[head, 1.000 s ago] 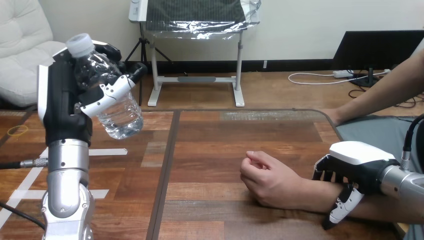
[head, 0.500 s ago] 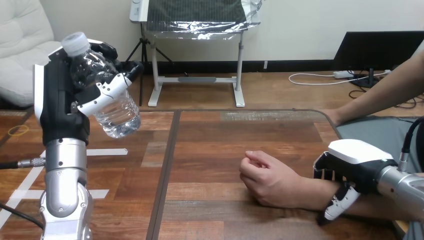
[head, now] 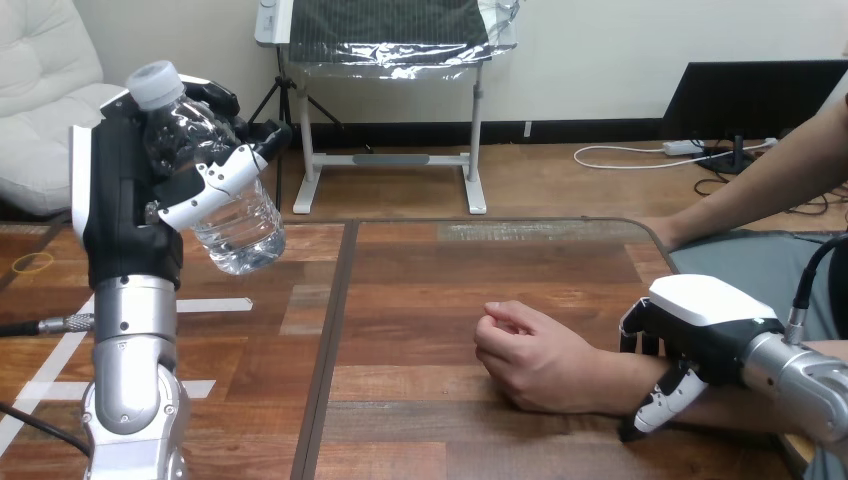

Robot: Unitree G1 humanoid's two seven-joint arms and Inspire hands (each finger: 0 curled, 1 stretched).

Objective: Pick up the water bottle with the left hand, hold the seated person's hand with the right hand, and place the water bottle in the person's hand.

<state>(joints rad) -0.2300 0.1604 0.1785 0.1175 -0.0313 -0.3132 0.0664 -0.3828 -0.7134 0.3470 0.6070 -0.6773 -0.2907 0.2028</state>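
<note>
A clear water bottle point(head: 228, 215) with a white cap is held up high at the left, tilted, above the table. My left hand point(head: 125, 205) is shut on it, fingers and thumb wrapped round its body. The person's hand point(head: 535, 358) rests on the wooden table point(head: 420, 290) right of centre, loosely curled with the knuckles toward me. My right hand point(head: 700, 335) sits over the person's wrist at the lower right, its fingers curled round the far side and its thumb down on the near side.
The person's other arm point(head: 750, 195) rests on the table's far right corner. White tape strips point(head: 215, 305) and a yellow ring mark point(head: 33, 262) lie on the table's left part. A dark seam point(head: 335, 330) runs down the table's middle.
My right hand has slid slightly left along the person's wrist, and its thumb has closed in. The left hand and bottle have barely moved.
</note>
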